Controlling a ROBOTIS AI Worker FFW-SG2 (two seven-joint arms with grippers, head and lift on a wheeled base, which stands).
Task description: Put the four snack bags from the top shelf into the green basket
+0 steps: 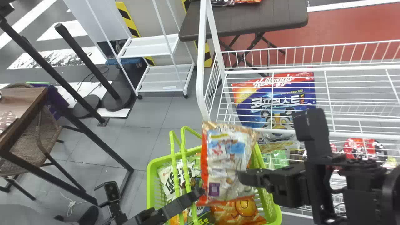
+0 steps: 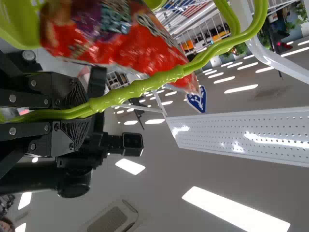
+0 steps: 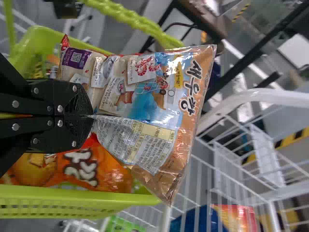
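Observation:
My right gripper (image 1: 241,177) is shut on an orange-and-clear snack bag (image 1: 229,153), holding it above the green basket (image 1: 151,175). In the right wrist view the gripper (image 3: 91,116) pinches the bag (image 3: 145,92) by its creased back. My left gripper (image 1: 200,193) keeps to the basket's handle; the left wrist view shows that gripper (image 2: 79,113) shut on the green handle (image 2: 140,87). Inside the basket lie an orange bag (image 1: 239,211), a white bag with dark lettering (image 1: 168,181) and other packs. The held bag hides part of the basket's inside.
A white wire shelf (image 1: 359,134) stands right of the basket, with a large blue-and-red bag (image 1: 275,97) and smaller packs lower down. A dark folding table (image 1: 250,18) is behind it. A wooden table (image 1: 18,106) and black posts stand at the left.

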